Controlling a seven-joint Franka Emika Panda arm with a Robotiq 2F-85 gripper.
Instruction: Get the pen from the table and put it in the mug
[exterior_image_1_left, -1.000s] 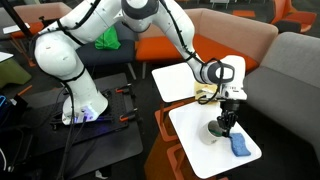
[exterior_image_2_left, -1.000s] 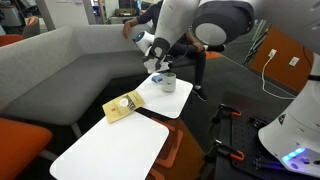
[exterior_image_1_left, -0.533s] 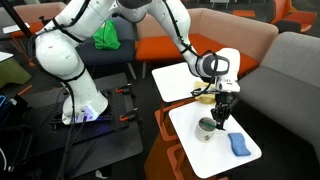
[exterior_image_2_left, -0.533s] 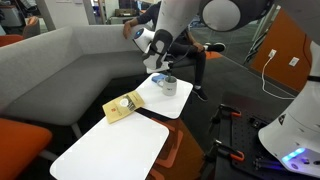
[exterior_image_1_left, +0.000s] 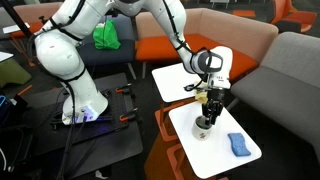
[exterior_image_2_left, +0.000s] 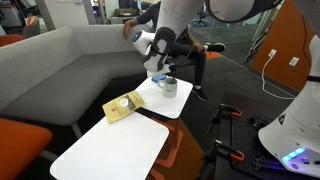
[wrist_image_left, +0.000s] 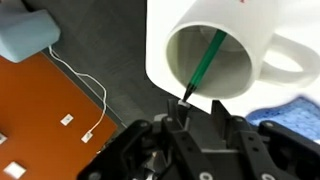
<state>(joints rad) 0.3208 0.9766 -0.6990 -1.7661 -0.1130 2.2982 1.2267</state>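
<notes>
One pen slants inside one mug on one counter; your hand is at its upper end, not gripping it.

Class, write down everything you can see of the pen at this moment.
In the wrist view the pen is a thin, straight green stick with a dark near tip, plastic by its look. It slants inside the pale opening of the white mug, with its near tip at the rim just ahead of the gripper. It is not gripped.
</notes>
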